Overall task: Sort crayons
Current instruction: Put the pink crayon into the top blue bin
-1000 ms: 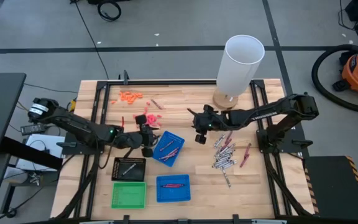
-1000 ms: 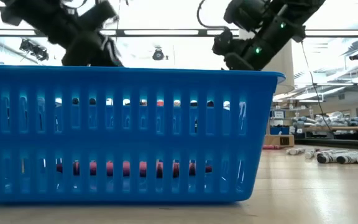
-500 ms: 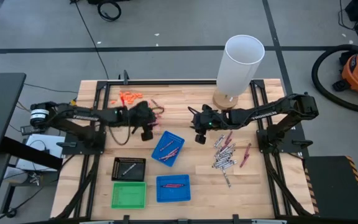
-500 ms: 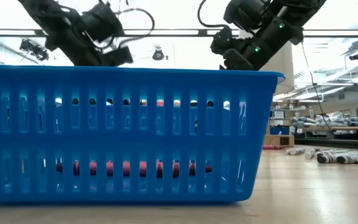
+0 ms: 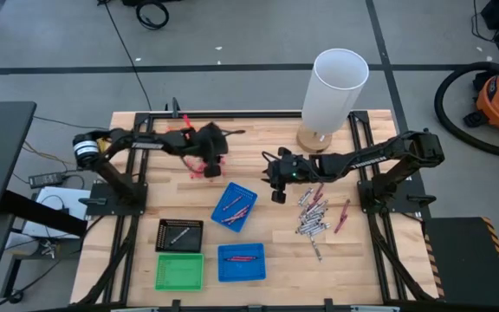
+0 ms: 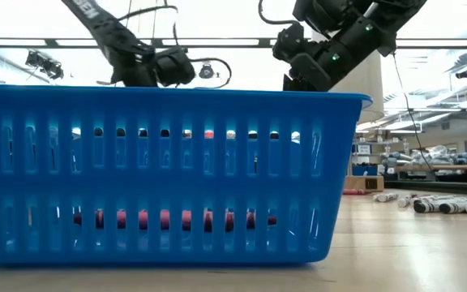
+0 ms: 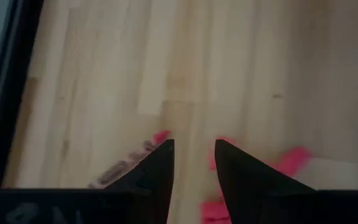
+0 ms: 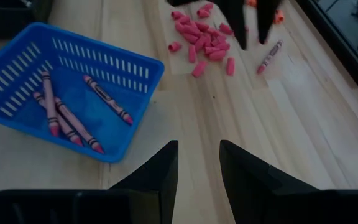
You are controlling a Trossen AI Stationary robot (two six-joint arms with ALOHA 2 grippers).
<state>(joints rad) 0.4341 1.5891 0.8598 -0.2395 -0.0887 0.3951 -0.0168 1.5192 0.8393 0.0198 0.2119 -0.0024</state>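
My left fingers (image 7: 194, 144) have swung off the tilted blue tray (image 5: 235, 206) and now hang nearer the far edge of the bench (image 5: 258, 139), left of its middle, over the pink bits (image 8: 197, 46). The gap between them has been narrowing as I travelled. It is not shut, though: bare wood shows between the tips and nothing is pinched. To me that means one drop is finished and the next pick is beginning.

The likely target is a loose maroon crayon (image 8: 270, 57) lying just beside the bits. Up close it is blurred, so I cannot tell which end is the tip. Its long axis lies slanted across the grain of the boards, so I judge my wrist must turn until the fingers straddle it crosswise.

The red crayons (image 8: 61, 118) already sorted lie flat in the tilted tray, askew to its walls, some crossing and one apart. The grey-silver crayons (image 5: 312, 217) sit heaped toward the right edge, pointing every way.

My right fingers (image 8: 197, 148) have stayed put above the middle of the bench, parted and empty.
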